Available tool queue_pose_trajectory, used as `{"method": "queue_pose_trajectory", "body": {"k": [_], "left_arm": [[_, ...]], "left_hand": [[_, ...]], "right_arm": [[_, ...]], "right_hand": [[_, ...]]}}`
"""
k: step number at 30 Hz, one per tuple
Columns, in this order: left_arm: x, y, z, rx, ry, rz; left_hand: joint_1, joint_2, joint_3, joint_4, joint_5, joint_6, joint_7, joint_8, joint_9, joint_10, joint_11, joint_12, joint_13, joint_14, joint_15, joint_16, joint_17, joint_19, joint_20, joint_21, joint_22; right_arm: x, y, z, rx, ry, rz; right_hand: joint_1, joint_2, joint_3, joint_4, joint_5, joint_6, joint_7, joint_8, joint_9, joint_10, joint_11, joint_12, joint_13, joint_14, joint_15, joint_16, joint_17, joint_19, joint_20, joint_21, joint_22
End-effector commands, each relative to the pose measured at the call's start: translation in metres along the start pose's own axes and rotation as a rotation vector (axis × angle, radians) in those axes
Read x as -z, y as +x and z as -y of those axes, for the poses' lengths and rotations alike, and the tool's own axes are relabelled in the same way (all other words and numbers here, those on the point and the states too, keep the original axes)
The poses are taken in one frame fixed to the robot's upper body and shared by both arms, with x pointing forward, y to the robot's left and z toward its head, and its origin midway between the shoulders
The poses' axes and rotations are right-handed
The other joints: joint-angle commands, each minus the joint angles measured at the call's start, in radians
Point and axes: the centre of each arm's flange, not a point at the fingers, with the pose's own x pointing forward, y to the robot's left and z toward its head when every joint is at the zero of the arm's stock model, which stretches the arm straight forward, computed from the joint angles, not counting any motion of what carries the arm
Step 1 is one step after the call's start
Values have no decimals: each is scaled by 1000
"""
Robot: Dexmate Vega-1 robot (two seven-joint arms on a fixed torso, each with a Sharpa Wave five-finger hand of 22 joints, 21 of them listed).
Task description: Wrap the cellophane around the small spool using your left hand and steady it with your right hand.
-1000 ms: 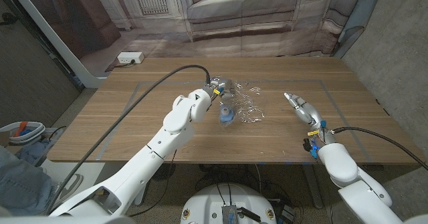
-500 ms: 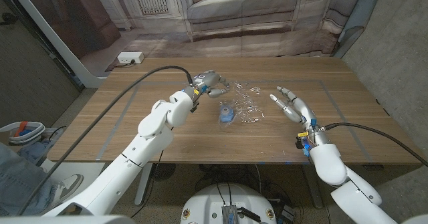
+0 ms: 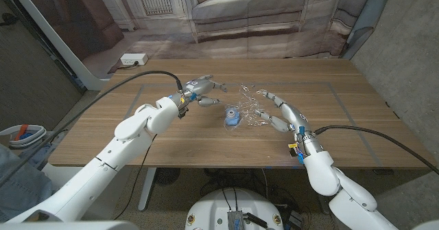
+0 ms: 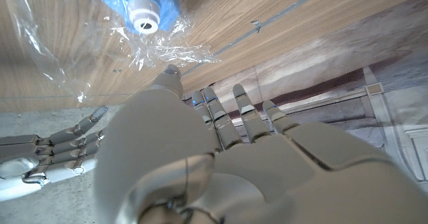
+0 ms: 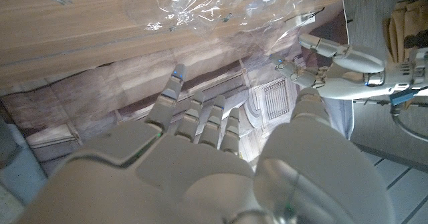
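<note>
A small blue spool [image 3: 233,115] with a white core lies on the wooden table [image 3: 137,144], on the edge of a crumpled clear cellophane sheet [image 3: 252,104]. My left hand [image 3: 202,91] hovers to the left of the spool, apart from it, fingers spread and holding nothing. My right hand [image 3: 278,112] reaches in from the right with its fingers stretched out at the cellophane's right edge; whether they touch it is unclear. In the left wrist view the spool [image 4: 144,10] and cellophane [image 4: 164,47] lie beyond my left hand [image 4: 221,164]. The right wrist view shows the cellophane [image 5: 200,3] beyond my right hand [image 5: 200,157].
Thin tape lines [image 3: 130,103] mark a rectangle on the table. A white power strip [image 3: 133,60] lies on the table's far left corner. A printed backdrop with a sofa [image 3: 247,10] hangs behind.
My left hand has drawn back to the left, away from the spool and cellophane. My right hand has moved left and forward to the cellophane's right edge.
</note>
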Motion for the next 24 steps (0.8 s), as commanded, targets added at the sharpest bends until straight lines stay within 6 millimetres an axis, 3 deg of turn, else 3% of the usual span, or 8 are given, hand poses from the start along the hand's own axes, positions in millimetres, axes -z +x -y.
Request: {"method": "queue_pose_trajectory", "body": {"k": [1,10,20,24], "left_arm": [[30,15,19,33,61,147],[35,22,35,85,67,189],[31,25,47,80,19,196],[27,28,52,65,16,212]], "left_hand": [[7,-1,4,-10,6,13,-16,6,4,-1,2,8,-4,9,-99,7,3,12,-9,6,1],[24,-9,8,-24,8,9,-23,3,4,-2,0,10,-12,16,-105,9,2,21,-9,8,1],[38,-5,16,-35,10,32,-32,11,5,13,0,18,-23,28,-113,13,4,27,-11,8,1],[41,-3,17,-37,10,32,-35,10,5,15,0,19,-26,29,-111,13,4,27,-9,8,1]], "right_arm": [[-26,-2,-30,-39,-197,61],[-24,-4,-48,-40,-253,66],[-11,5,-70,-80,-263,78],[-8,7,-74,-66,-258,73]], "right_hand": [[51,1,16,-18,6,-21,1,-11,2,-16,-8,-10,4,-3,-13,-4,3,18,-9,2,0],[127,-8,36,-28,14,-34,-3,-11,4,-28,-21,-16,5,-4,-35,-4,3,50,-36,5,0],[240,-12,67,-27,31,-45,-11,-9,6,-32,-35,-19,6,8,-66,-2,4,95,-101,10,0],[251,-17,67,-23,33,-42,-17,-7,6,-23,-39,-15,6,17,-71,1,4,106,-103,12,1]]}}
